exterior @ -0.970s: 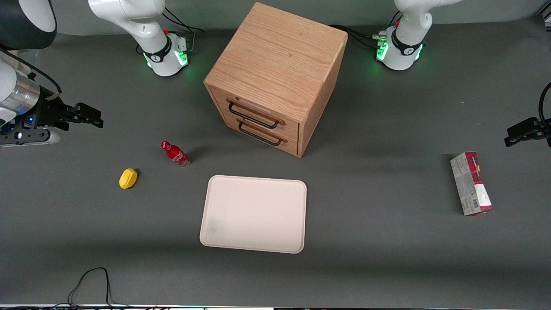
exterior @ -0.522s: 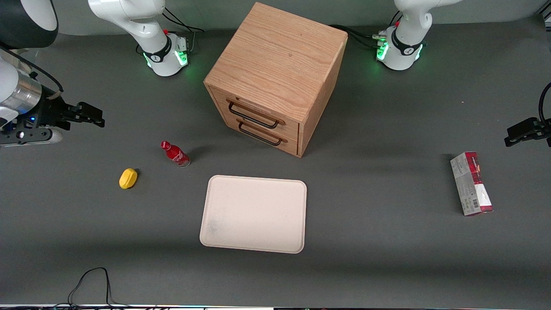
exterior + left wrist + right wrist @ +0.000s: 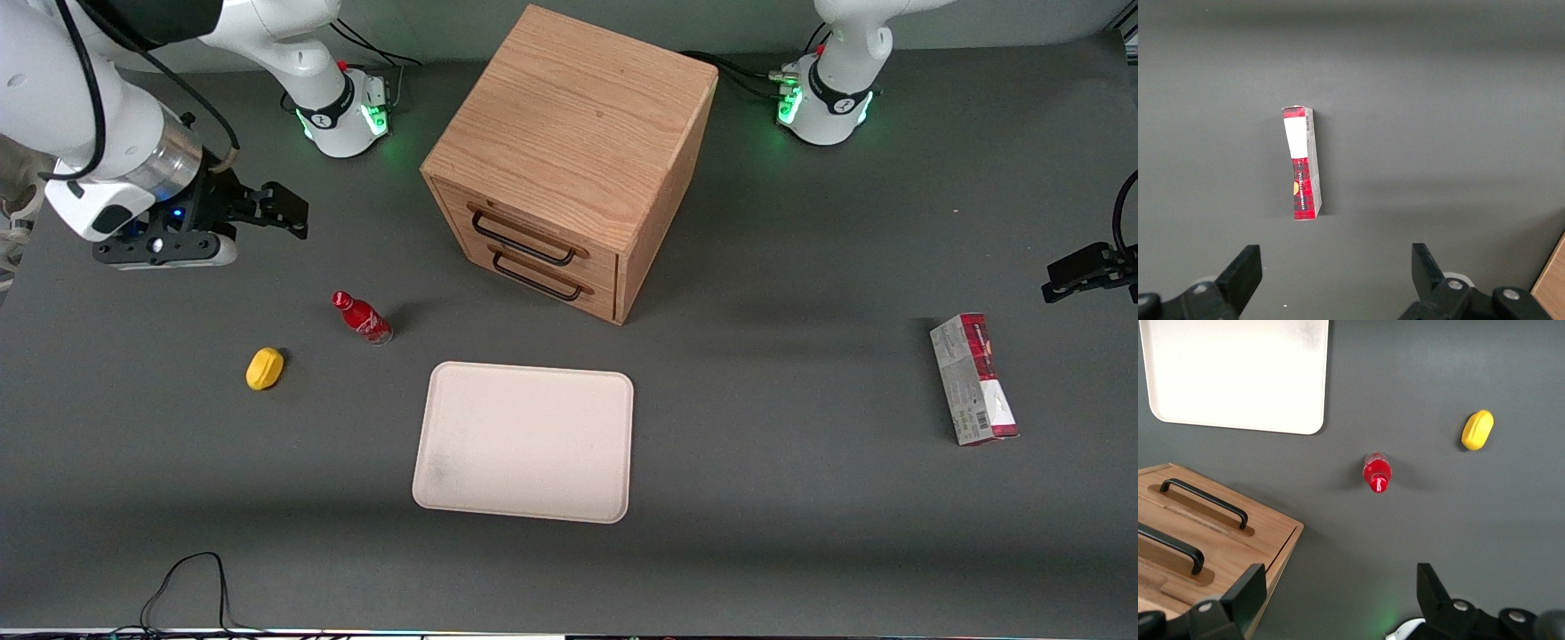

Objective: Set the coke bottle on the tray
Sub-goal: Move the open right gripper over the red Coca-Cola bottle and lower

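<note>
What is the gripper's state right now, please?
Gripper: open, holding nothing, in the air above the table, nearer to the front camera than the coke bottle.

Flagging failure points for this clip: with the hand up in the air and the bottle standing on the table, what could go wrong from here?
1. The coke bottle is small and stands upright; the open hand, above the table and nearer to the front camera, could tip it while closing.
2. The lemon sits near the bottle; a wide approach might nudge it.
3. The tray has a low rim; a bottle released tilted could roll off.
</note>
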